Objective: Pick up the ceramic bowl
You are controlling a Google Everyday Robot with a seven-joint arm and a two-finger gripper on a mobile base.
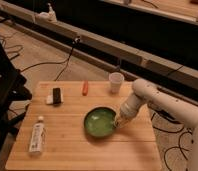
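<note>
The ceramic bowl [98, 122], wide, shallow and glossy green, sits on the wooden table [72, 150] right of centre. My gripper [117, 121] comes down from the white arm [147, 97] on the right and is at the bowl's right rim. The fingers are small and dark against the rim.
A small white cup [115, 82] stands at the table's back edge, with an orange marker [84, 88] to its left. A black and white object [55, 96] lies at back left. A white tube [37, 137] lies at front left. Cables run over the floor behind.
</note>
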